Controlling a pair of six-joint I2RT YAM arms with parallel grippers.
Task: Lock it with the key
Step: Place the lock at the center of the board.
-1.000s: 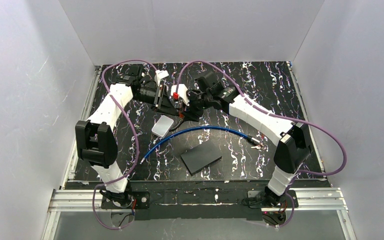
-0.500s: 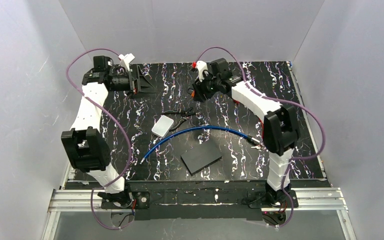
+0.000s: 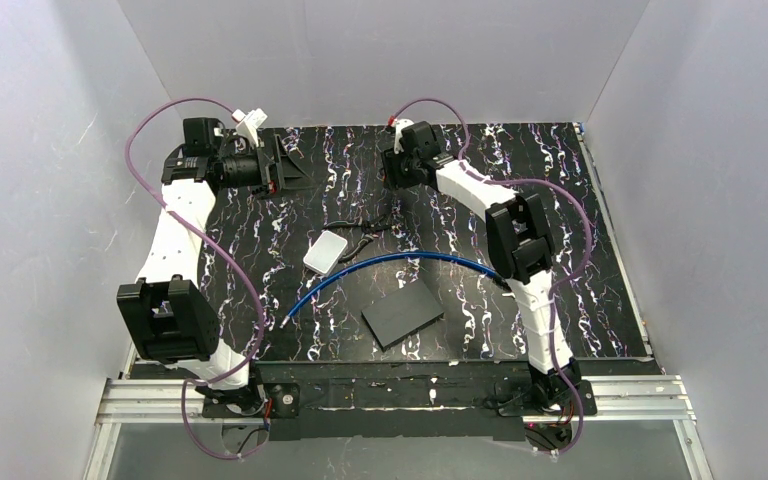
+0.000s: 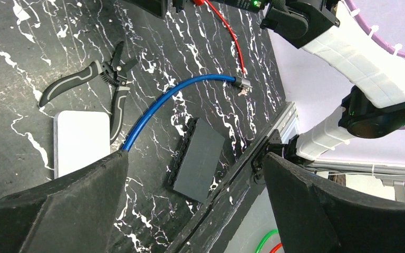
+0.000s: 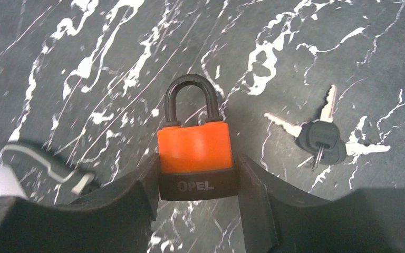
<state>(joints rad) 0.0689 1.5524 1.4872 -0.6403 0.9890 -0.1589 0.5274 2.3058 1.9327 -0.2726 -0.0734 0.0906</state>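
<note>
Table (image 3: 560, 180), left gripper (image 4: 195, 157) spread (previously closed)

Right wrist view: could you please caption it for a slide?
Right gripper clamps an orange padlock; keys lie on the table nearby.
</note>
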